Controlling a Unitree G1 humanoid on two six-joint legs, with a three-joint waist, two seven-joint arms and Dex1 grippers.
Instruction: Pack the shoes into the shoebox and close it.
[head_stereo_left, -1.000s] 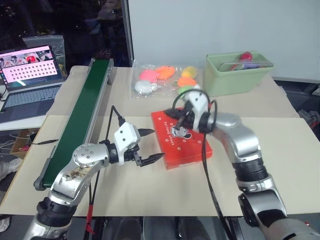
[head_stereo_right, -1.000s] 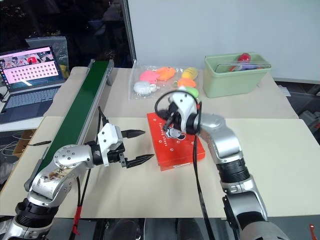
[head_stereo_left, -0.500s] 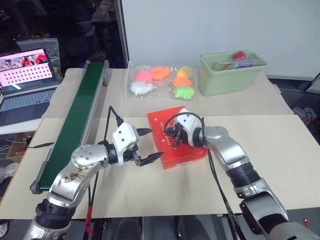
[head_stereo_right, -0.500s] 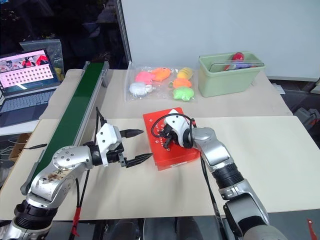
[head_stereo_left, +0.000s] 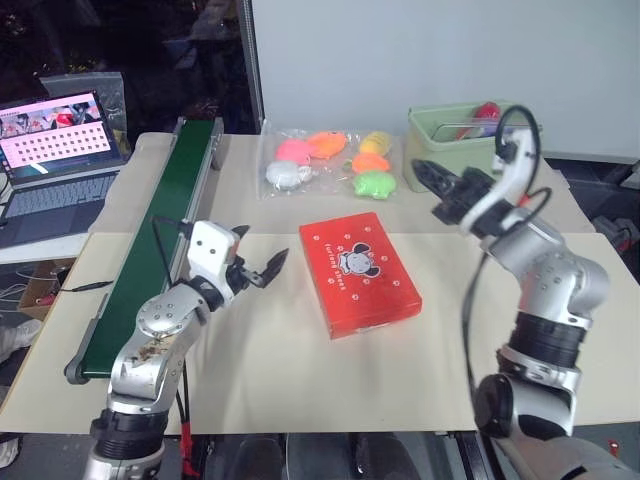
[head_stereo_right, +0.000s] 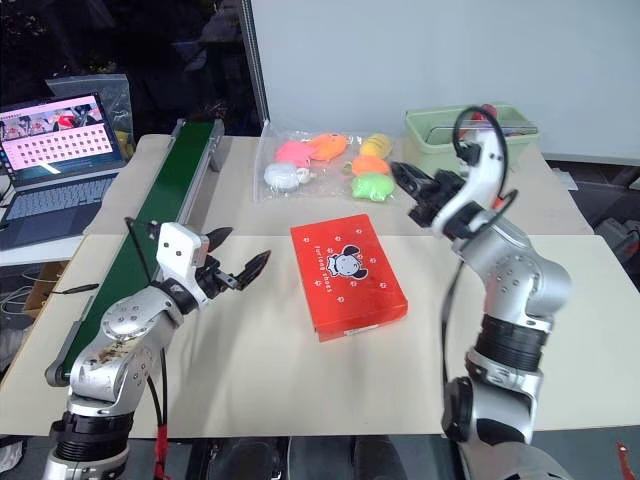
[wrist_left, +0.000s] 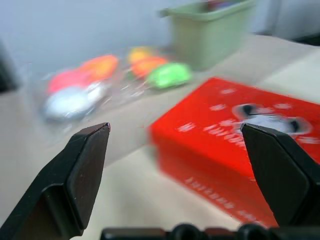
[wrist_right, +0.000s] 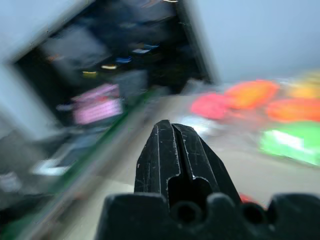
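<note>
1. One red shoebox (head_stereo_left: 359, 273) lies closed and flat on the pale table (head_stereo_left: 616, 310), its mouse mark facing up, with nothing touching it.
2. Spread wide and holding nothing, the left gripper (head_stereo_left: 259, 267) points its black fingers (wrist_left: 87, 170) toward the box's near side; the box sits just beyond the fingertips, apart from them.
3. Pressed tight together and empty, the right gripper (head_stereo_left: 428, 177) is raised above the table, well clear of the box, which lies below and to the inner side of its fingers (wrist_right: 179, 162).
4. Past the right fingertips lies a clear bag of bright soft toys (head_stereo_left: 325, 160), and a pale green bin (head_stereo_left: 452, 145) stands close behind that hand.
5. Outward of the left fingers, a long green conveyor belt (head_stereo_left: 160, 235) runs along the table's edge.
6. Farther out on that side, an open laptop (head_stereo_left: 55, 150) glows on a lower surface.
7. Behind the table rises a white wall panel (head_stereo_left: 440, 50), with a dark room beside it.
</note>
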